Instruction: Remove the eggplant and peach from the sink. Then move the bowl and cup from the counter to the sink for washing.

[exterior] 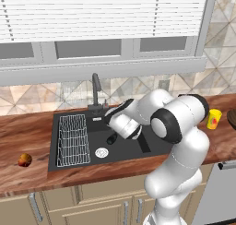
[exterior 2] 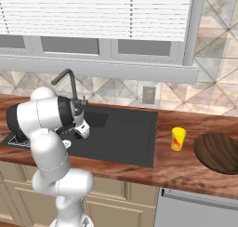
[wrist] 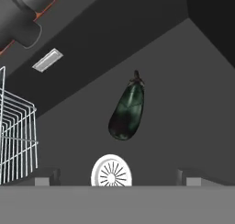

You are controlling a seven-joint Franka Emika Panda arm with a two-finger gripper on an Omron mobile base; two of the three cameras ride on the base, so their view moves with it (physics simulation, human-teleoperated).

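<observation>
The dark eggplant (wrist: pixel 127 109) (exterior: pixel 111 139) lies on the floor of the black sink (exterior: pixel 152 148) (exterior 2: pixel 125 137), just beyond the silver drain (wrist: pixel 111 171). My gripper (wrist: pixel 117 181) hovers above it inside the basin, open, with nothing between its fingertips (wrist: pixel 46 180). The peach (exterior: pixel 25 160) rests on the wooden counter left of the sink. On the counter to the right stands the yellow cup (exterior: pixel 214 119) (exterior 2: pixel 177 139). Beyond it sits the brown bowl (exterior 2: pixel 218 152) (exterior: pixel 232 118).
A wire rack (exterior: pixel 72 139) (wrist: pixel 16 136) fills the sink's left part. The dark faucet (exterior: pixel 96 88) (exterior 2: pixel 69 84) rises behind the basin, close to my arm. A window with blinds spans the wall above.
</observation>
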